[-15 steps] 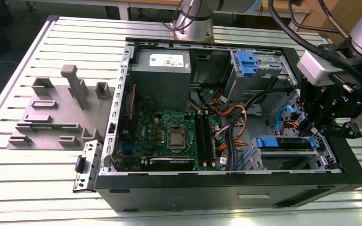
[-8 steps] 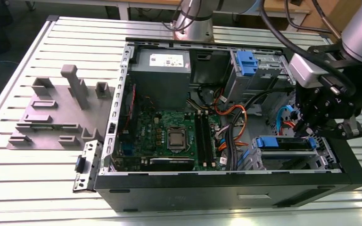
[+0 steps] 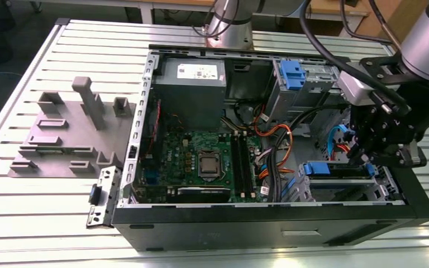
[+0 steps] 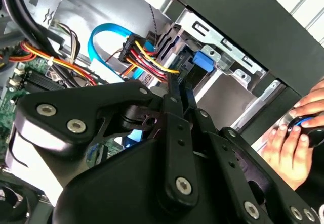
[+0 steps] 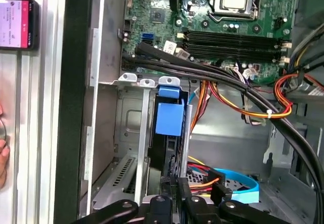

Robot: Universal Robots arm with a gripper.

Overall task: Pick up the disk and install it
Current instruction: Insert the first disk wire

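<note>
The disk point(image 5: 163, 148) stands edge-on in the metal drive cage point(image 5: 129, 118) at the front corner of the open computer case point(image 3: 274, 223). Its blue carrier tab point(image 5: 169, 117) sticks out on the cable side, also seen as the tab point(image 4: 202, 60) and the carrier point(image 3: 326, 168). My gripper point(image 5: 171, 177) hangs just over the disk's edge with its thin fingers point(image 4: 178, 90) drawn nearly together and something between them. In the exterior view the gripper point(image 3: 365, 161) dips into the case on that view's right, by the cage.
Orange, red and blue cables point(image 5: 238, 178) run close beside the fingers. The motherboard point(image 3: 199, 162) and power supply point(image 3: 192, 78) fill the case; a second blue carrier point(image 3: 292, 75) sits in the rear bay. A grey fixture point(image 3: 65, 134), a phone point(image 5: 17, 24) and a person's hand point(image 4: 293, 133) lie outside.
</note>
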